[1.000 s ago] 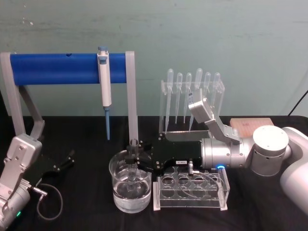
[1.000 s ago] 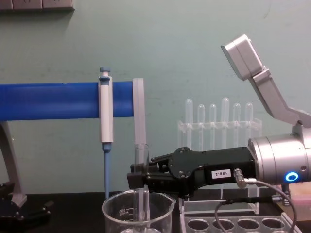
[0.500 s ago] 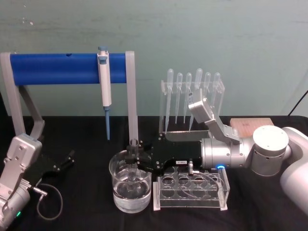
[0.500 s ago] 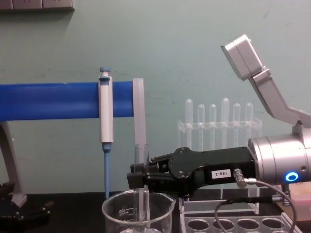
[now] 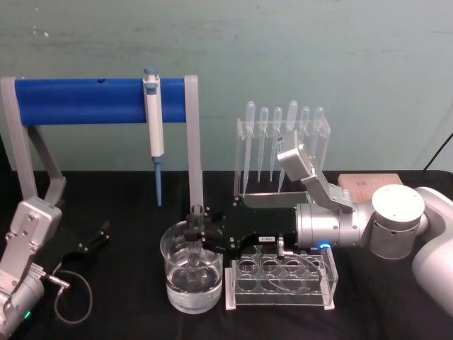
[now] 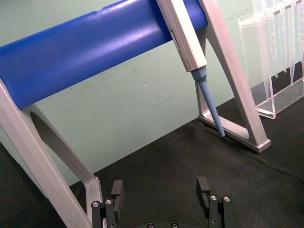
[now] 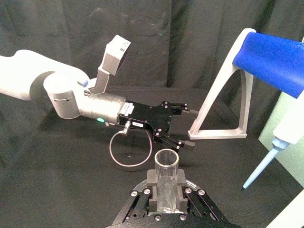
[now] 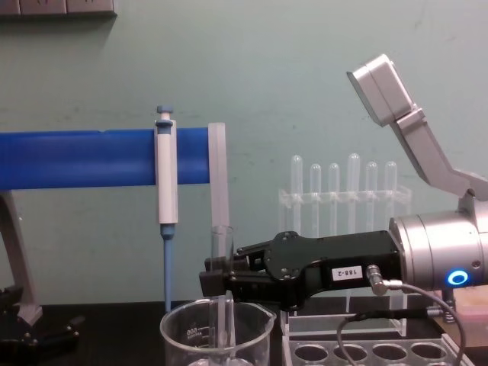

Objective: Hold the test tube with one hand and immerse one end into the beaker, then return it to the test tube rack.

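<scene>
Test tube (image 8: 222, 245) upright, open rim up, lower end inside beaker (image 8: 187, 332), right gripper (image 8: 216, 278) fingers clamped on its midsection, tube bottom hard to make out through glass, left gripper (image 5: 95, 237) parked at left, fingers spread

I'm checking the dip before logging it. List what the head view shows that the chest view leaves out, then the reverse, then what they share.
Head view: clear liquid in the beaker, the lower end of the test tube down in it, and the whole rack beside the beaker. Chest view: the tube upright, its rim above the right gripper, and the beaker's printed marks. Both: the right gripper shut on the tube over the beaker; the left gripper open, parked at the left.
</scene>
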